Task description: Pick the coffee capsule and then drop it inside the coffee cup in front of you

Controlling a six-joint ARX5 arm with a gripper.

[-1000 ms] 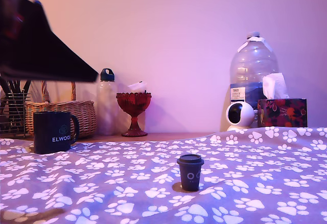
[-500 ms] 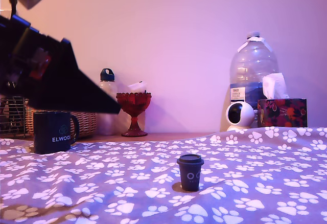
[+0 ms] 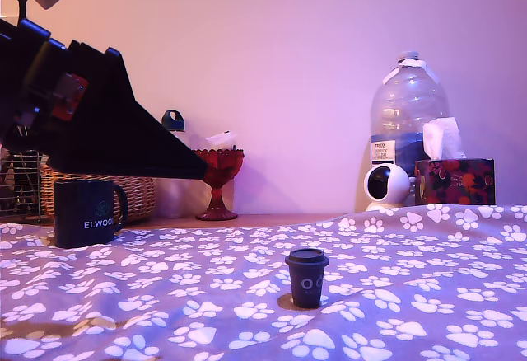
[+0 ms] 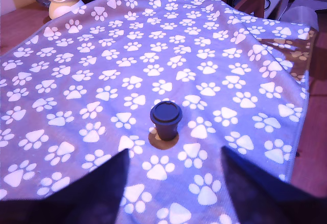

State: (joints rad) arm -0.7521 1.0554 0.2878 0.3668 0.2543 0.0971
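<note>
Gripper [image 4: 171, 170] aloft, fingers spread wide, grasping nothing. Coffee capsule [image 3: 306, 278] upright on paw-print blanket [image 3: 412, 295], near centre. Coffee cup [image 3: 86, 213] far off at the exterior view's left, beside wicker basket [image 3: 136, 186].

A plain wall [image 3: 288, 56] washed in pink-violet light — a paw-print cloth [image 3: 206, 295] covers the surface.

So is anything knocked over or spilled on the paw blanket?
No, nothing stands out. The little coffee capsule stands upright with its lid on, the mug sits upright further back, and the blanket shows no spill. The open gripper isn't touching anything.
</note>
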